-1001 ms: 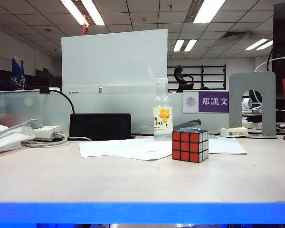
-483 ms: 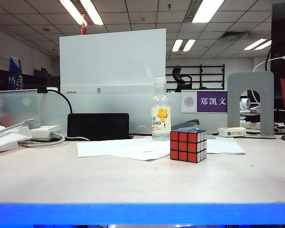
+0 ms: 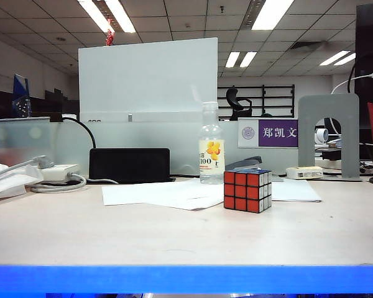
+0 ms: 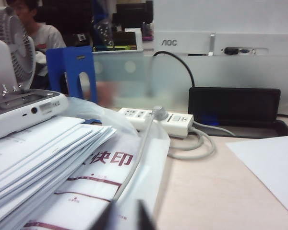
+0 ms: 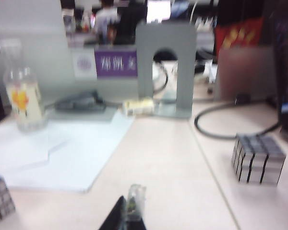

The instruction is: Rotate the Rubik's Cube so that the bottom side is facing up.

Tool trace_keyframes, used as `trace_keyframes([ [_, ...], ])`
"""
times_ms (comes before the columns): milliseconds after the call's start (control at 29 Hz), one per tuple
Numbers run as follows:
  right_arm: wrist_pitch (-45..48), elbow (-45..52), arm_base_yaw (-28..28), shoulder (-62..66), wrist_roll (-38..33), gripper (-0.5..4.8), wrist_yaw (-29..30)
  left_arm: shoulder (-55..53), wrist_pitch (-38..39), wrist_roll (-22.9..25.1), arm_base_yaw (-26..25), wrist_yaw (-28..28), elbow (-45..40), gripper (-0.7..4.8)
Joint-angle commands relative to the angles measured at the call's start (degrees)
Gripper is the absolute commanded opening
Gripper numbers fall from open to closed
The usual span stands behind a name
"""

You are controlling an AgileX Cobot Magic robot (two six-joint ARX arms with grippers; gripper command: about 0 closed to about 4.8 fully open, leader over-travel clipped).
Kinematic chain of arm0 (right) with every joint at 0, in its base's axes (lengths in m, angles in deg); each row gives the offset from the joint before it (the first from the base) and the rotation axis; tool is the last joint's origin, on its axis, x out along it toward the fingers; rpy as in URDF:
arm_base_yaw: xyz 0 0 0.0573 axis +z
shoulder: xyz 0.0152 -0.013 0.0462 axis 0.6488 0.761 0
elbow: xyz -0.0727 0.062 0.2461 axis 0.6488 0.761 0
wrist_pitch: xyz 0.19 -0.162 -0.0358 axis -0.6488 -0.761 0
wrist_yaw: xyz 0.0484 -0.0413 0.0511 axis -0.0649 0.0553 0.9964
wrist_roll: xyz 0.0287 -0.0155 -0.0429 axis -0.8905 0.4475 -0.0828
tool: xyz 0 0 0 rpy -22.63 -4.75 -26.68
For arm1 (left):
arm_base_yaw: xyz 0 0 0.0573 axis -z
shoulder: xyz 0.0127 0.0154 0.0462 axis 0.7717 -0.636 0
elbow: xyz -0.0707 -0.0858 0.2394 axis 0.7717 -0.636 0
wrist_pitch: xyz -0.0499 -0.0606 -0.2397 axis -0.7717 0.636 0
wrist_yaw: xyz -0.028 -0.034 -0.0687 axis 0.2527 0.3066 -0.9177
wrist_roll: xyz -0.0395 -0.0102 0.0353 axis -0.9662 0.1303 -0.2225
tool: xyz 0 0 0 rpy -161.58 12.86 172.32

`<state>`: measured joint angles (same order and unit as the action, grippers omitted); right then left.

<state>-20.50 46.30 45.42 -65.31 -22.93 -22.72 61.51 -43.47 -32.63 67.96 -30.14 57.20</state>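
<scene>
Rubik's Cube (image 3: pixel 248 190) unmoved on worktop (image 3: pixel 174 236), just right-front of clear bottle (image 3: pixel 212 146). Left gripper (image 4: pixel 125 218), right gripper (image 5: pixel 127 213) far from cube — left slightly open, right shut; flip not started.

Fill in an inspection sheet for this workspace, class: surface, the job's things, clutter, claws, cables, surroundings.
Surface: pale table, blue front edge.
Job's things: Rubik's Cube standing on the table, red face toward the exterior camera, untouched.
Clutter: clear bottle behind the cube, paper sheets, stapler, silver cube, stacked papers.
Claws: left claw and right claw, only tips visible, well above the table, far from the cube; left slightly open, right shut.
Cables: power strip with grey cord.
Surroundings: office, partition, grey bookend.
</scene>
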Motion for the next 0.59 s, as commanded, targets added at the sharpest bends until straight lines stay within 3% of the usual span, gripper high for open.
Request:
trace_keyframes([
  [35, -3.89, 0.26, 0.07, 0.09, -0.02, -0.06, 0.26, 0.00, 0.48, -0.35, -0.04, -0.09, 0.07, 0.57],
  [587, -4.74, 0.26, 0.04, 0.07, -0.04, -0.06, 0.07, 0.00, 0.55, -0.37, -0.04, -0.09, 0.07, 0.57],
])
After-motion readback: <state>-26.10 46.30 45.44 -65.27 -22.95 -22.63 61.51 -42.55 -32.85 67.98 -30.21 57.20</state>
